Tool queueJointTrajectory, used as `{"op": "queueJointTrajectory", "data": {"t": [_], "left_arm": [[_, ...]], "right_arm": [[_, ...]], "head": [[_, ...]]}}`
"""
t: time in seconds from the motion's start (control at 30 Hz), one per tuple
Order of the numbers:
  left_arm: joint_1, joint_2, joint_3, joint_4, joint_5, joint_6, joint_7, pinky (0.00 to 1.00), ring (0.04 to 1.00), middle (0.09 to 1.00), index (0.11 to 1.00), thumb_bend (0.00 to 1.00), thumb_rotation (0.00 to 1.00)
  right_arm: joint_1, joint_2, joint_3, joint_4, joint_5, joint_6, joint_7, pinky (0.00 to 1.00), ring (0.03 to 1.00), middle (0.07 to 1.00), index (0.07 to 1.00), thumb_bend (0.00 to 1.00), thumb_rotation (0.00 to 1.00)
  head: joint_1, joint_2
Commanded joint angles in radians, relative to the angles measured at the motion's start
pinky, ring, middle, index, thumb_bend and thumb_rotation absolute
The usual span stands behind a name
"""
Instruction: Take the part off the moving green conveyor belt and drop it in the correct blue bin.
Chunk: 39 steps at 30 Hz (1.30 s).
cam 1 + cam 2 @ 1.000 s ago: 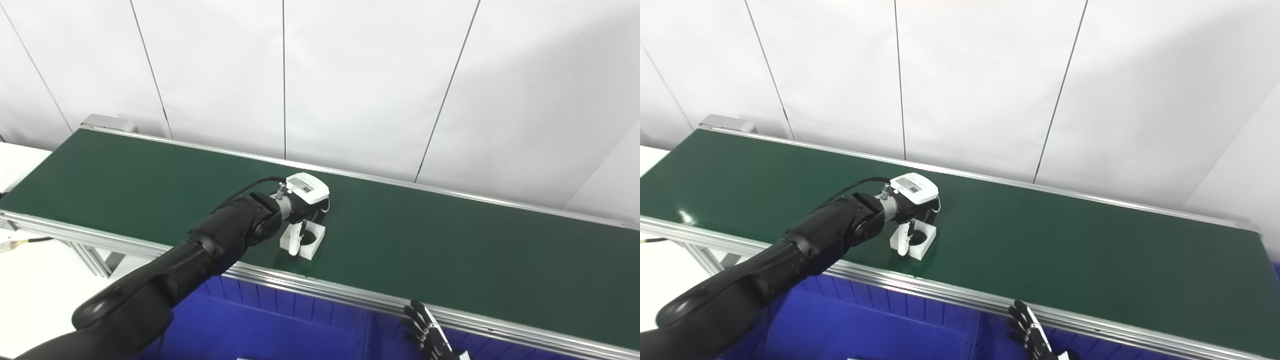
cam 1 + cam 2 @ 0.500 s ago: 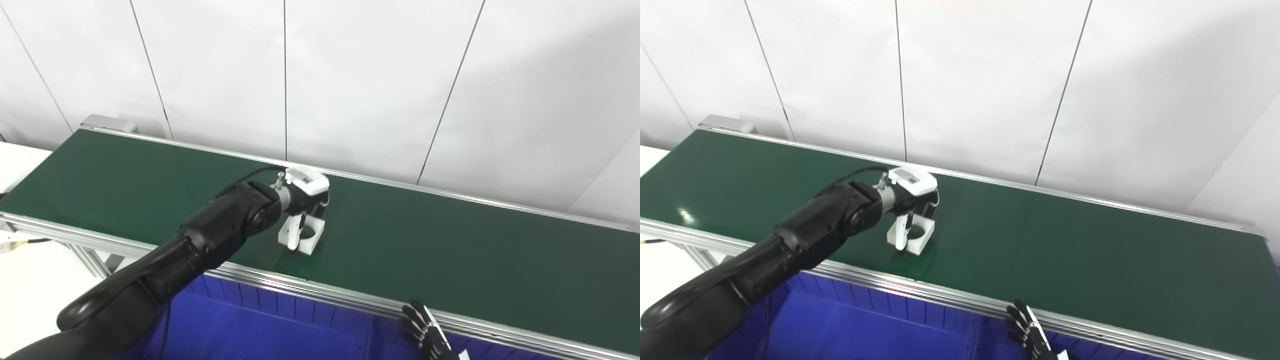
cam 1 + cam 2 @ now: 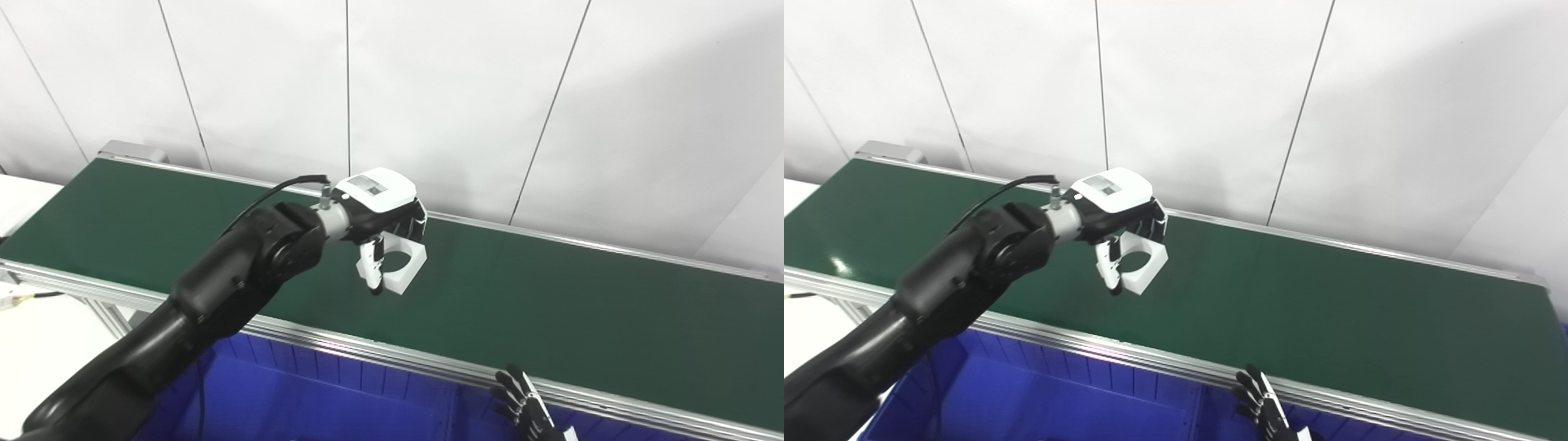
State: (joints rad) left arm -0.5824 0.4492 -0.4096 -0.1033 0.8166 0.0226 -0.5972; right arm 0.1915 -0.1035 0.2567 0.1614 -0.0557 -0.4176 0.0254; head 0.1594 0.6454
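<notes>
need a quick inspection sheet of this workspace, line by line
surface: green belt with metal side rails, bare apart from the arm's shadow
job's things: white block with a round hole, held above the belt; blue bin below the near rail
clutter: nothing seen
robot hands: left robot hand shut on the white block; right robot hand low at the near rail, fingers spread, holding nothing
cables: black cable looping into the left wrist; another at the left edge
surroundings: white panelled wall behind the belt
</notes>
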Motion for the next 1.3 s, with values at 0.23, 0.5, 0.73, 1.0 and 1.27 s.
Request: {"op": "queueJointTrajectory", "data": {"t": [0.23,0.5,0.73,1.0,1.27], "left_arm": [[0.095,0.079,0.120,-0.287,-0.036,0.055,-0.083,0.46,0.552,0.601,0.493,0.52,0.06],[0.207,0.104,0.174,-0.446,-0.069,0.080,-0.154,0.42,0.499,0.568,0.491,0.52,0.06],[0.306,0.078,0.180,-0.523,-0.043,0.099,-0.174,0.39,0.460,0.537,0.491,0.52,0.05],[0.413,0.035,0.189,-0.508,-0.009,0.108,-0.142,0.39,0.474,0.556,0.491,0.52,0.05],[0.514,-0.009,0.175,-0.411,0.033,0.088,-0.074,0.38,0.479,0.570,0.492,0.52,0.05]], "right_arm": [[-0.019,0.008,-0.030,-0.127,0.005,-0.014,0.028,0.81,0.853,0.903,0.960,0.85,0.87],[-0.031,0.019,-0.048,-0.200,0.019,0.050,0.052,0.78,0.850,0.911,0.956,0.85,0.86],[-0.039,0.024,-0.060,-0.217,0.018,0.077,0.063,0.79,0.853,0.910,0.959,0.85,0.87],[-0.044,0.021,-0.071,-0.223,0.023,0.085,0.079,0.79,0.858,0.919,0.965,0.83,0.87],[-0.040,0.024,-0.077,-0.224,0.028,0.086,0.090,0.79,0.861,0.919,0.965,0.83,0.86]], "head": [[0.008,0.135],[0.021,0.205],[0.028,0.219],[0.047,0.231],[0.048,0.232]]}}
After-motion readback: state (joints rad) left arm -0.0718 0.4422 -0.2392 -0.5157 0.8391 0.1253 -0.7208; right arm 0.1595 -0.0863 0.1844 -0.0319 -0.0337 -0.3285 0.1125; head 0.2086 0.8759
